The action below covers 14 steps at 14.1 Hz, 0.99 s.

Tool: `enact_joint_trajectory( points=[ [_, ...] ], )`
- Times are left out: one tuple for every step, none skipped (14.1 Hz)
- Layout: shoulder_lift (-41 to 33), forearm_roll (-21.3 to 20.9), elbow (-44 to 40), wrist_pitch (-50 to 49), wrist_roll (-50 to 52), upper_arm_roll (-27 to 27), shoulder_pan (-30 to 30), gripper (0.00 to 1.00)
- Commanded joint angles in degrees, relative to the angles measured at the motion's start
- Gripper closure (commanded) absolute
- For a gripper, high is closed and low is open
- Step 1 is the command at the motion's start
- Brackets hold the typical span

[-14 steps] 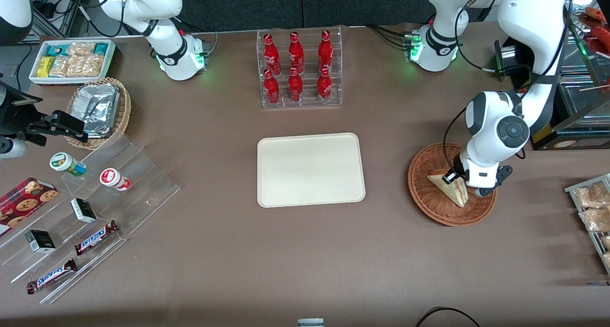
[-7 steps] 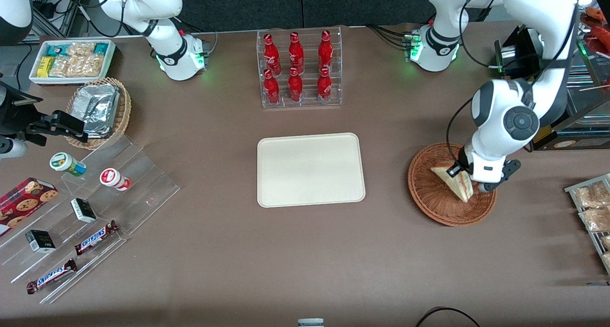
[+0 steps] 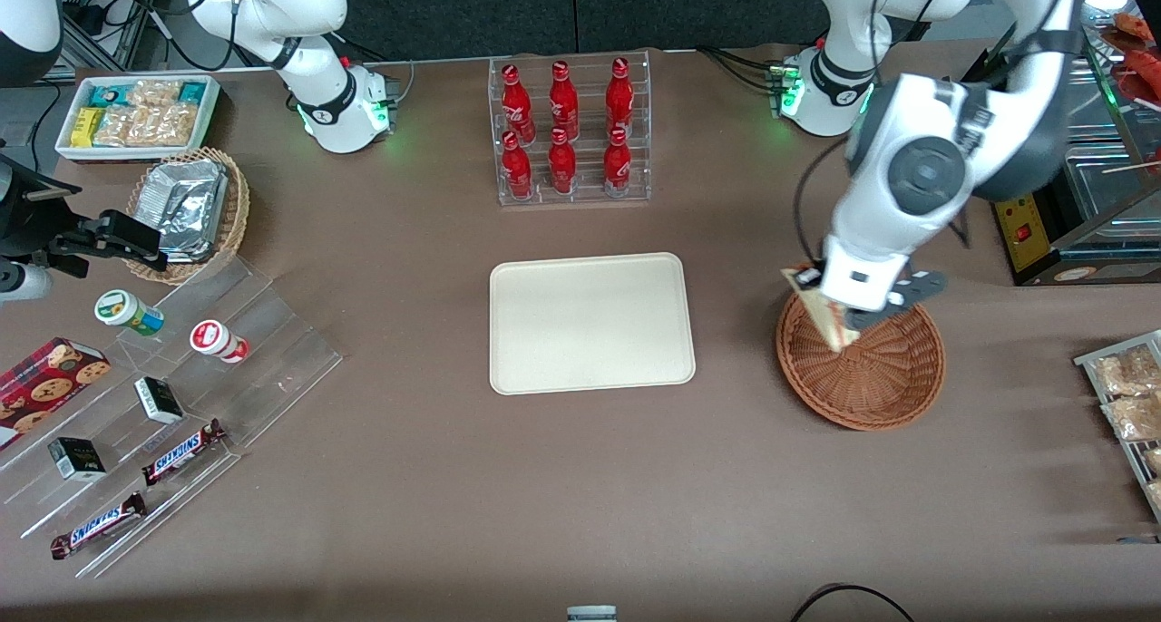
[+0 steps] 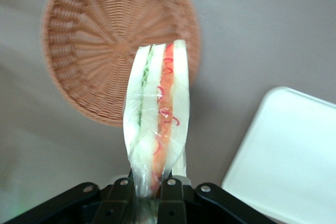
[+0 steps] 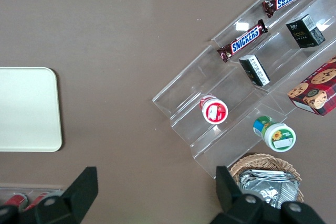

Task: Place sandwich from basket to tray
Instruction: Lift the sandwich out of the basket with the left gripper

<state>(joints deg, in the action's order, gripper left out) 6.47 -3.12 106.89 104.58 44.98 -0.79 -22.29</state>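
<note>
Gripper (image 4: pixel 149 190) pinches soft wrapped sandwich (image 4: pixel 156 124), wedge-shaped, above round woven basket (image 3: pixel 884 377). We see flat smooth tray (image 3: pixel 590 323) at basket's nine o'clock.

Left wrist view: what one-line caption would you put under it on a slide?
The gripper, shut on the wrapped sandwich, holds it in the air above the emptied basket, with the tray alongside.

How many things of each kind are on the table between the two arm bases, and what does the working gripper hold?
Red bottles in the clear rack: 6
Tray: 1
Basket: 1
Sandwich, held by the gripper above the basket's rim: 1
Total: 9
</note>
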Motion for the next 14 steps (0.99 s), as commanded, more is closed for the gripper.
enact_joint_trajectory(
  points=[
    [3.8,0.0,-5.4,-1.7,1.1,0.3,-6.4,0.85],
    [5.2,0.0,-7.3,-1.7,1.6,0.3,-8.4,0.85],
    [6.2,0.3,-8.4,-1.6,2.6,0.2,-10.0,0.85],
    [7.1,2.1,-9.3,-1.1,2.8,0.1,-11.5,0.85],
    [8.6,4.0,-11.1,-0.2,2.7,0.1,-12.9,0.85],
    [10.8,4.4,-12.6,0.2,2.7,0.0,-14.1,0.85],
    [13.2,4.4,-14.4,0.4,2.7,0.0,-15.9,0.85],
    [15.3,4.4,-15.9,0.6,2.7,0.0,-17.1,0.84],
    [17.2,4.7,-17.0,1.9,2.7,0.0,-17.5,0.85],
    [18.4,5.2,-17.3,3.7,2.7,0.0,-18.6,0.85],
    [19.9,5.6,-17.3,5.7,2.9,0.0,-19.9,0.85],
    [21.2,5.5,-17.2,7.2,3.0,0.0,-20.9,0.85],
    [22.6,5.5,-17.2,8.4,3.0,0.0,-21.6,0.85],
    [24.1,5.7,-17.3,9.8,3.1,0.0,-22.3,0.85]
  ],
)
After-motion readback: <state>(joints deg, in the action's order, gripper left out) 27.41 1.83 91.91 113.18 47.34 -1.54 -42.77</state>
